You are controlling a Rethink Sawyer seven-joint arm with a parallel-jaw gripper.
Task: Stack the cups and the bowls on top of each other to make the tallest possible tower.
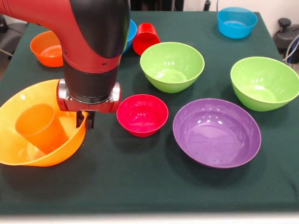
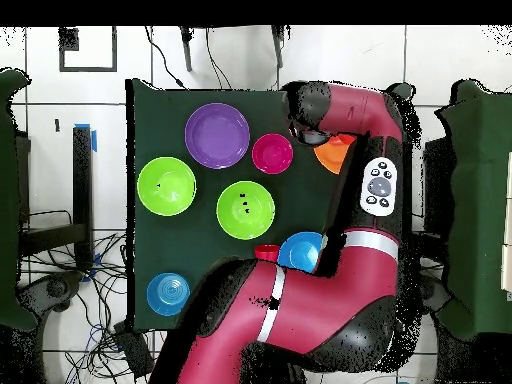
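Note:
The big orange bowl (image 1: 18, 107) sits tilted at the table's left in the front view, its right rim raised. An orange cup (image 1: 39, 128) leans inside it. My gripper (image 1: 85, 120) reaches down to that raised rim, and its fingers look closed on it. The small crimson bowl (image 1: 142, 114) stands upright just right of the gripper, apart from it. In the overhead view my arm hides the gripper, and only a part of the big orange bowl (image 2: 335, 152) shows beside the crimson bowl (image 2: 272, 153).
A purple bowl (image 1: 217, 133) is at front right, with two lime green bowls (image 1: 172, 66) (image 1: 264, 83) behind it. A blue bowl (image 1: 237, 22) is far right. A red cup (image 1: 145, 38) lies beside a second blue bowl (image 1: 131, 32). A small orange bowl (image 1: 46, 48) is far left.

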